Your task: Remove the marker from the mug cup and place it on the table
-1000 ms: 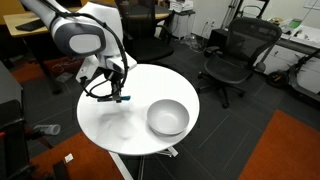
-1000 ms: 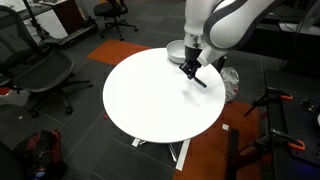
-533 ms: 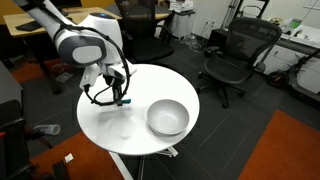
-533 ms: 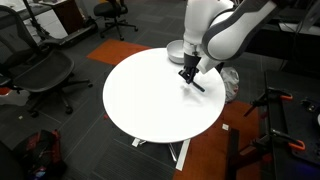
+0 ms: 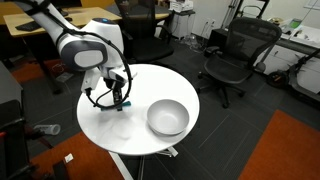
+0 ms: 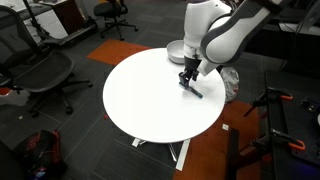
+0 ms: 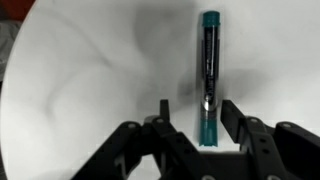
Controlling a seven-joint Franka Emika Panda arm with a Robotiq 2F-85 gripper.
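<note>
Gripper (image 7: 196, 108) sits lower than a second ago, and the marker (image 7: 208, 75) is now flat on the smooth, round white table (image 5: 110, 128). Gripper fingers are spread; the slim dark marker with teal ends lies between them, not pinched. The silvery, bowl-shaped mug cup is well apart from the gripper.

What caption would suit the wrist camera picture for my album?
Open gripper over a teal-tipped marker lying on the white table.

Marker (image 7: 208, 75) lies on table (image 7: 80, 90); mug (image 5: 166, 126) upright.
</note>
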